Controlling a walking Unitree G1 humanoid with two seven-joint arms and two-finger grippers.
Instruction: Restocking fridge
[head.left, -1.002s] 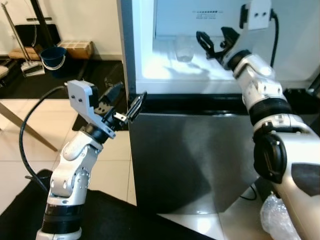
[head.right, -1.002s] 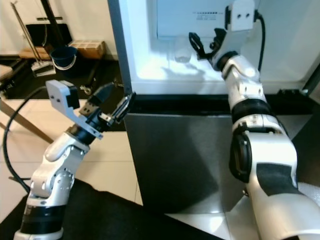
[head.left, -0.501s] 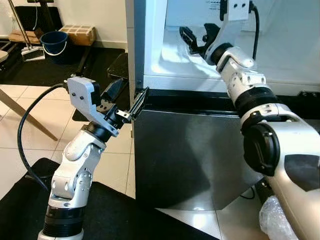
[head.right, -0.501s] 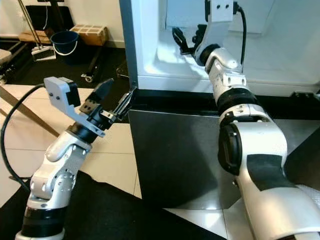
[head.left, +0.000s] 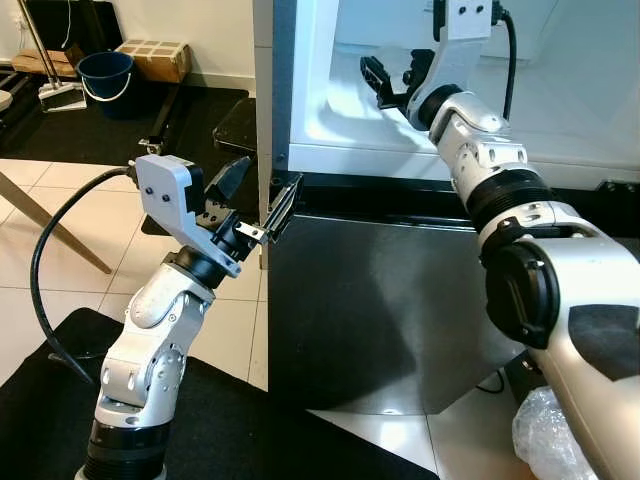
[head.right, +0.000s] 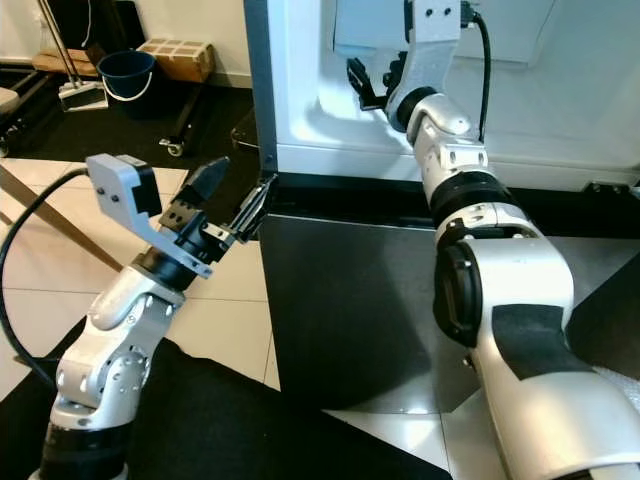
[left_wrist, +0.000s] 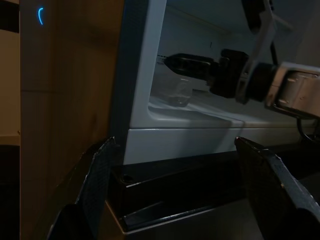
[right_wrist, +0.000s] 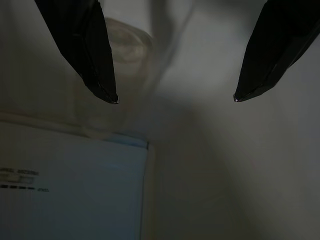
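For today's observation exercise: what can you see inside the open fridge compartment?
Inside the fridge compartment, the open right gripper reaches over a white shelf, with a clear cup standing before it. Deeper shelves are hidden by the arm.

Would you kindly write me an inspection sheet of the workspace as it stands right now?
Surface: white fridge shelf, lit, above a dark steel lower front.
Job's things: clear glass standing on the shelf, seen in the left wrist view, beyond the right claw.
Clutter: crumpled clear plastic on the floor by the right arm.
Grippers: right claw open, inside the fridge above the shelf; left claw open, at the fridge's left edge, holding nothing.
Cables: black cable looping from the left wrist; another on the right wrist camera.
Surroundings: tiled floor, black mat, blue bucket, cardboard box.
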